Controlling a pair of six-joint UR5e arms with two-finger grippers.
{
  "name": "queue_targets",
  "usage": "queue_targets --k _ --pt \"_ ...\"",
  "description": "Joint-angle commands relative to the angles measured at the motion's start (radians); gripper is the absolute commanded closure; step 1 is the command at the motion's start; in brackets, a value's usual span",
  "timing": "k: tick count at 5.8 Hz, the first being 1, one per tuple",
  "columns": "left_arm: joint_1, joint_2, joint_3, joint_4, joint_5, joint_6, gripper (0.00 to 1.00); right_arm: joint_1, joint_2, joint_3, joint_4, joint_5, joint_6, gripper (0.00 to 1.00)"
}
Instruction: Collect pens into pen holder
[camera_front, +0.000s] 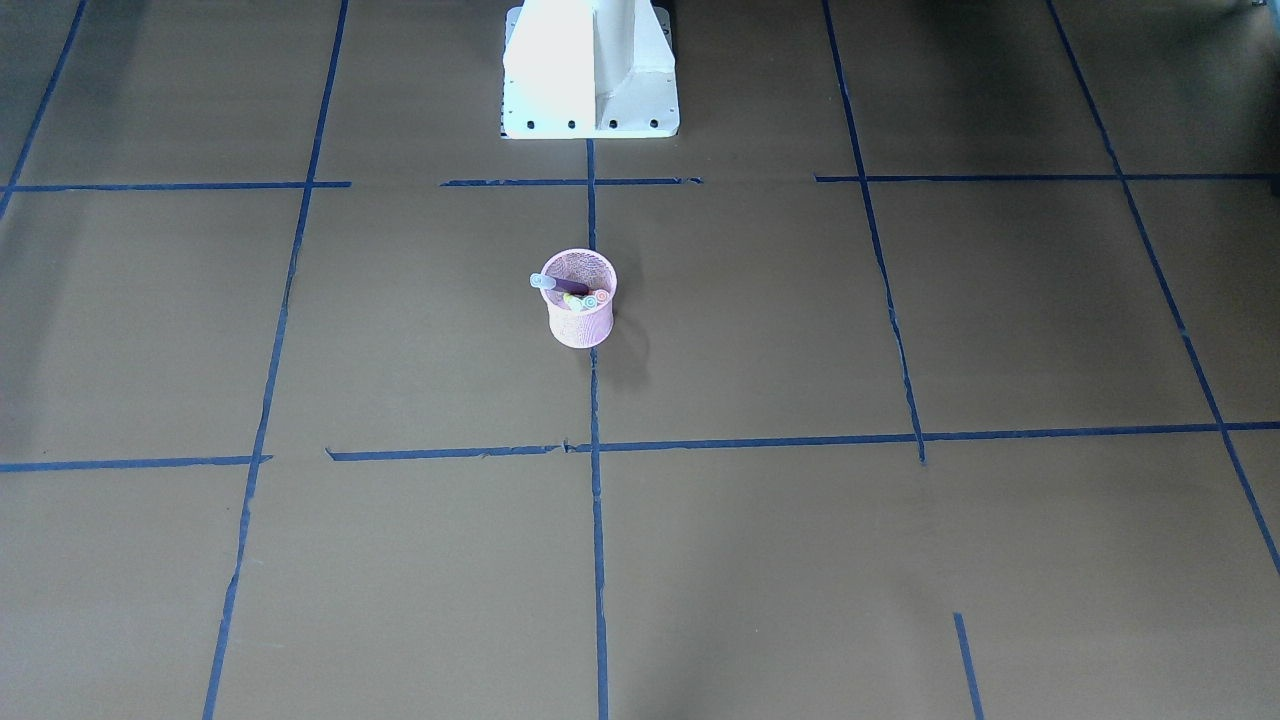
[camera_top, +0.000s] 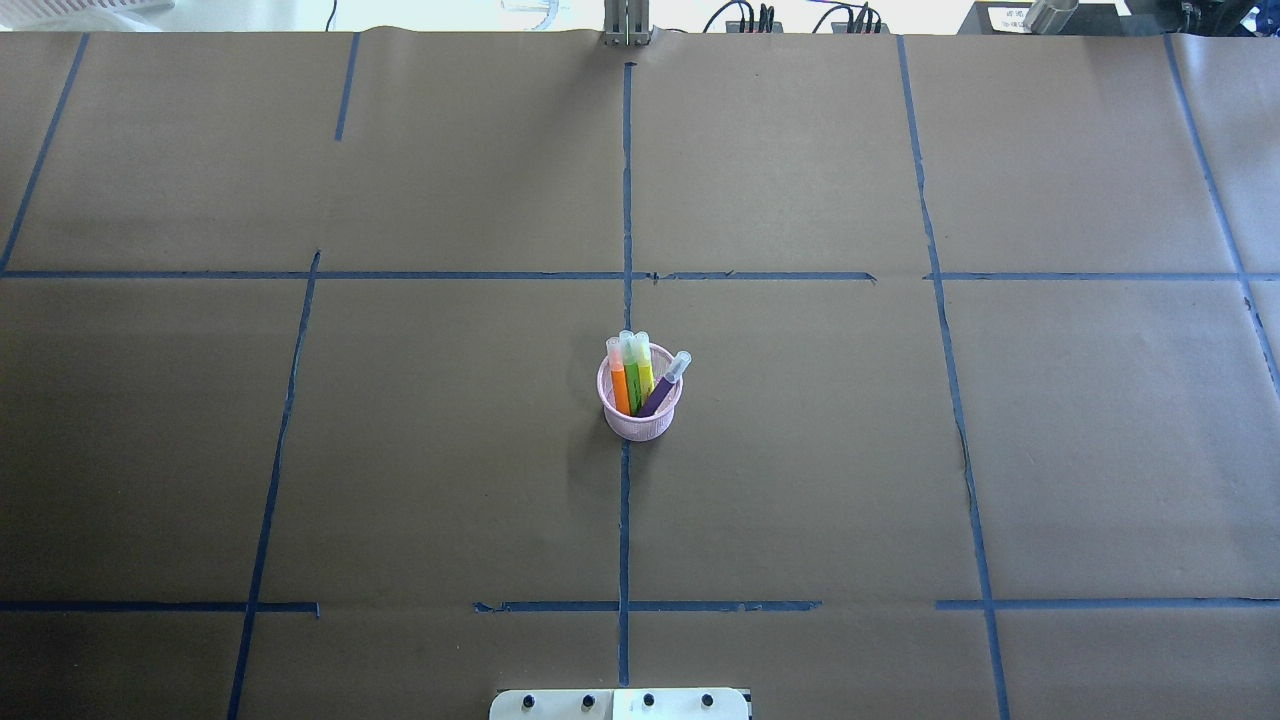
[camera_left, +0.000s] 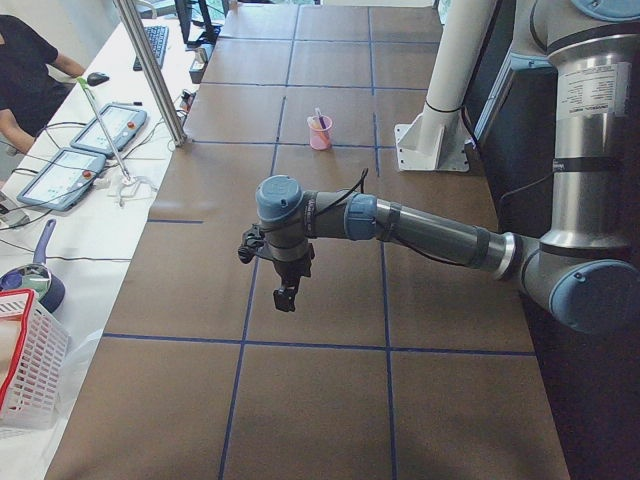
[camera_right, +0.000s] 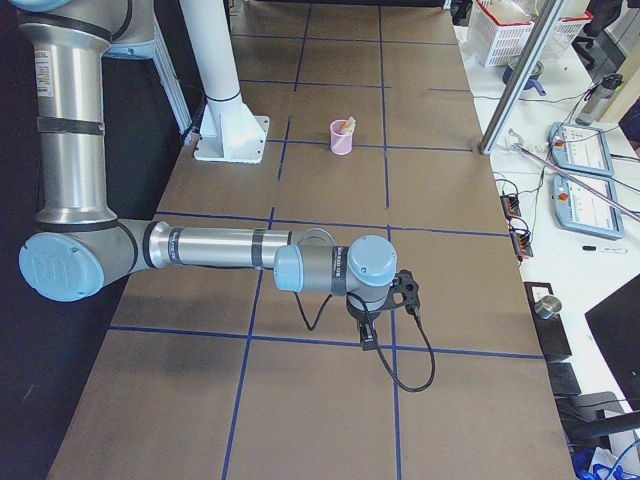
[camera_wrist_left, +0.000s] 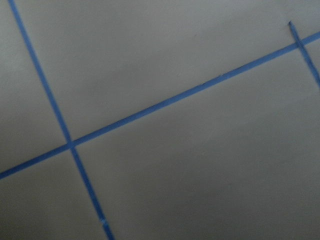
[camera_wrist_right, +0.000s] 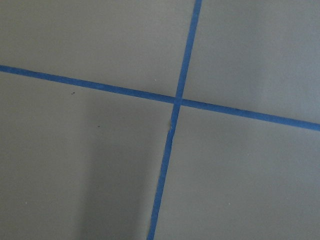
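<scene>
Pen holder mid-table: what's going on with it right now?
The pen holder stands upright on the centre tape line with the orange pen, green pen, yellow pen and purple pen inside it. Nothing is touching them. The left hand and right hand hang over the table, well away; only side views show them, so open or shut cannot be told.

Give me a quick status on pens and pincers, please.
Left pincer, right pincer far from holder, open or shut unclear. Four pens inside pen holder. Nothing seen blocking.
</scene>
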Motion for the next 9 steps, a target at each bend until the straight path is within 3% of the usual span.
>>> queue_targets --k 1,2,3,4,5,7,9 --pt "-0.006 0.006 0.038 0.008 -0.053 -0.012 0.0 0.014 -0.006 0.009 -0.093 0.001 -0.029 0.0" --pt "-0.006 -0.002 0.035 0.004 -0.054 -0.138 0.0 -0.003 -0.002 0.017 -0.094 -0.004 -0.031 0.0" --pt "-0.006 0.004 0.035 0.004 -0.056 -0.147 0.0 -0.005 -0.01 0.019 -0.093 -0.008 -0.043 0.0" --pt "-0.003 -0.015 0.087 -0.022 -0.053 -0.147 0.0 -0.003 -0.022 0.02 -0.094 -0.008 -0.081 0.0" --pt "-0.002 -0.017 0.158 -0.133 -0.054 -0.146 0.0 -0.005 -0.053 0.061 -0.102 -0.01 -0.08 0.0" --pt "-0.002 -0.012 0.167 -0.168 -0.054 -0.16 0.0 -0.005 -0.085 0.149 -0.235 -0.03 -0.08 0.0" --pt "-0.002 -0.015 0.153 -0.169 -0.053 -0.161 0.0 -0.006 -0.123 0.176 -0.223 -0.039 -0.083 0.0"
